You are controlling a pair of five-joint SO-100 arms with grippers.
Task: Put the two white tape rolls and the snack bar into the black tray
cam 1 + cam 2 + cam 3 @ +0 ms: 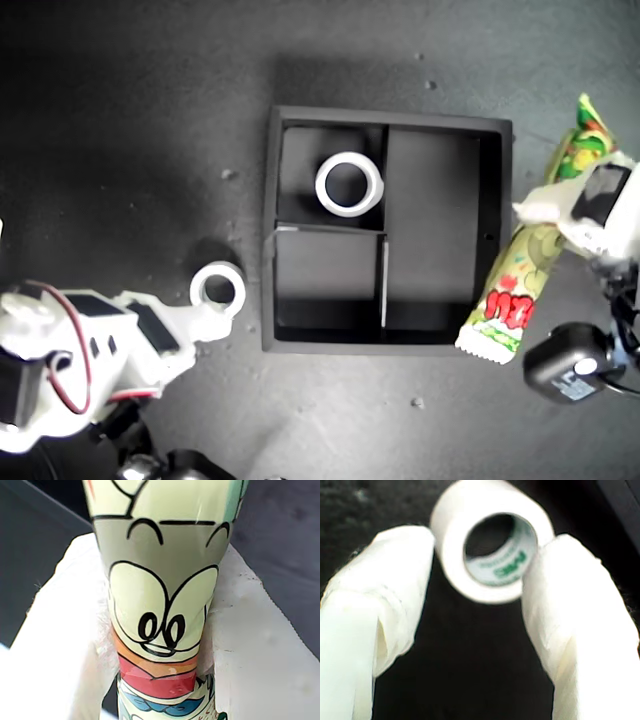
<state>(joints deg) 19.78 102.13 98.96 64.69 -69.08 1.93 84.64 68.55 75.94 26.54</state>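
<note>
While one roll already lies in the tray, the rest reads like this, from the exterior view's left to its right:

Second pincer: my second pincer [210,312] sits at the exterior view's lower left, its white pads spread to either side of the loose tape roll [218,288]. In the second wrist view one pad [555,595] seems to touch the roll's rim while the other stands just off it, so I judge the pincer not yet pinching.

Loose tape roll: it rests on the dark bench [120,120], just outside the tray's wall on the exterior view's left.

Black tray: the black tray [392,118] sits mid-bench. The other tape roll [350,184] lies flat in a small compartment; the second small compartment and the long one hold nothing.

Snack bar: the snack bar [520,290] is held up in the air at a slant, its lower end over the tray's corner at the exterior view's lower right.

First pincer: my first pincer [560,212] is pressed onto the bar's middle, the wrapper squeezed between both pads.

Step in hand: grasping the loose roll while carrying the bar to the tray, I judge.

Next move: close on the loose roll, lift it over the wall into the free small compartment; swing the bar parallel over the long compartment and lower it.

Writing: green print inside the roll's core [502,562], too blurred to read; red letters on the wrapper, not legible; a cartoon face [162,615].
</note>
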